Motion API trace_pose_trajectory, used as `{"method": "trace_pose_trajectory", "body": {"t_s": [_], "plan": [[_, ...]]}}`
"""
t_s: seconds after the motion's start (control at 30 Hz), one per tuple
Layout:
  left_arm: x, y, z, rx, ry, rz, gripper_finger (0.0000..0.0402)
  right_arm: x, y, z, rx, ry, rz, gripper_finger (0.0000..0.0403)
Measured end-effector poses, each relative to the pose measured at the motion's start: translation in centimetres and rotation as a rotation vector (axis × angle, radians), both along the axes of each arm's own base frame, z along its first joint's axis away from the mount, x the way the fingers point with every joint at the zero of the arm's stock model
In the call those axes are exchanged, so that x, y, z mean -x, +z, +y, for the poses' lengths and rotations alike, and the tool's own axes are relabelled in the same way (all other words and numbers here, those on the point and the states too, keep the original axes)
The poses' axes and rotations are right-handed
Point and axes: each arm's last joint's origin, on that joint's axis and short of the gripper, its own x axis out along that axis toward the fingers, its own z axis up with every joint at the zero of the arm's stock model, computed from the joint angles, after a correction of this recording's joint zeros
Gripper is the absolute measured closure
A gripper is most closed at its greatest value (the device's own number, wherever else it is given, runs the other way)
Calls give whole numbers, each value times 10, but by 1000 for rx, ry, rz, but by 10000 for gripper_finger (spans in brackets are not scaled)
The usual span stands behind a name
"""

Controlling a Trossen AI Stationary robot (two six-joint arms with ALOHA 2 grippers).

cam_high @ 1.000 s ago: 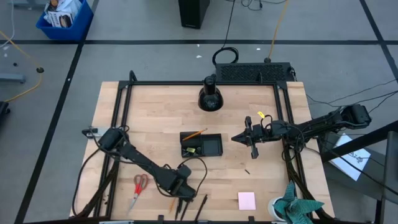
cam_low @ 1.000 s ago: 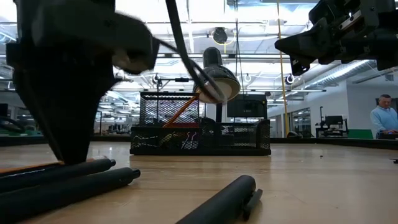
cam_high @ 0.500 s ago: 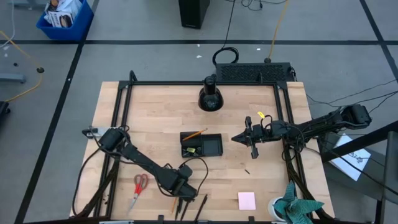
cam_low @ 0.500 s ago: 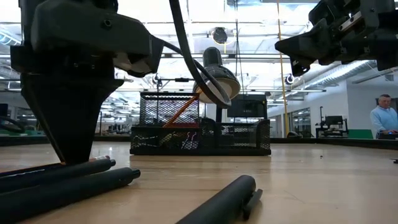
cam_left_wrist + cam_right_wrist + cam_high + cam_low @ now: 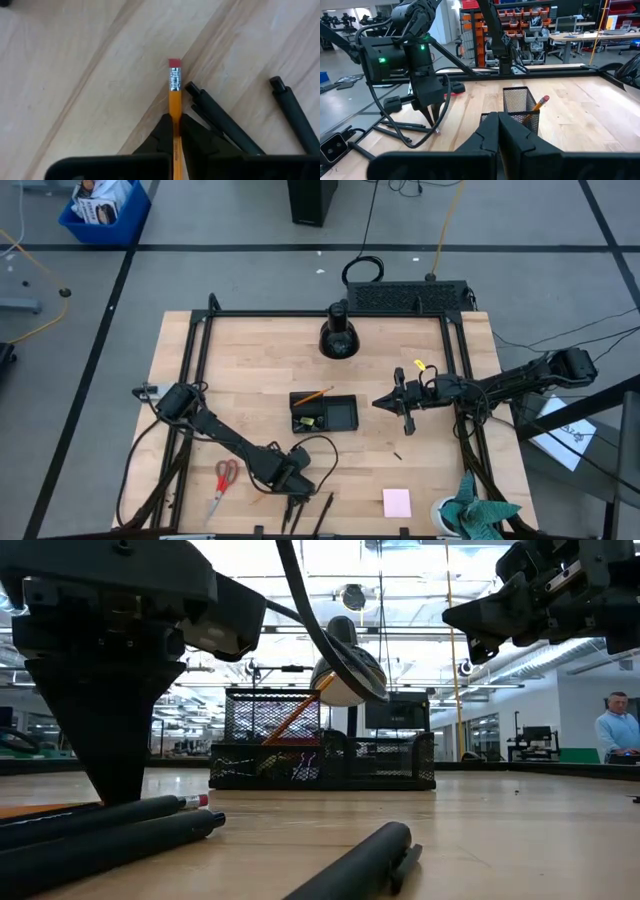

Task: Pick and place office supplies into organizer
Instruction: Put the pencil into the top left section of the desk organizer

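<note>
My left gripper (image 5: pixel 290 483) stands near the table's front edge, pointing down, shut on an orange pencil (image 5: pixel 174 92) with a red eraser. Dark pens (image 5: pixel 220 120) lie on the wood right beside it. The red-handled scissors (image 5: pixel 225 483) lie to the left and the pink sticky-note pad (image 5: pixel 397 502) to the right. The black mesh organizer (image 5: pixel 340 418) sits mid-table, with another pencil (image 5: pixel 313 395) leaning out of its tall cup. My right gripper (image 5: pixel 378 402) hangs shut and level, just right of the organizer, holding nothing. My left gripper pinches the pencil's shaft (image 5: pixel 174 107) between its two fingers (image 5: pixel 162 132), a short way behind the metal band at the eraser end. The fingers come from above and point down. The pencil lies flat on the table, its eraser end (image 5: pixel 195 801) sticking out past the fingers.
A round black dome-shaped object (image 5: pixel 338 340) stands at the far middle. A small yellow piece (image 5: pixel 420 365) lies right of centre, and a teal cloth (image 5: pixel 480 515) sits at the front right corner. A black frame (image 5: pixel 200 360) borders the table. Bare wood lies between the organizer and the pens.
My left gripper has sunk a little toward the table and rolled slightly about its own axis. In the low view the pencil's eraser end has come out past the end of the pen beside it. The right arm has kept still.
</note>
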Motion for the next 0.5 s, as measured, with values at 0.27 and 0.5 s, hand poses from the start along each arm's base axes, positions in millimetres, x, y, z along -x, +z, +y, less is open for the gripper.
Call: {"method": "trace_pose_trajectory", "body": {"t_s": [0.27, 0.5], "plan": [[5, 27, 5, -126, -86, -129, 393, 0, -1, 0, 3, 0, 7, 403], [11, 94, 13, -258, -192, -394, 396, 0, -1, 0, 3, 0, 7, 403]]}}
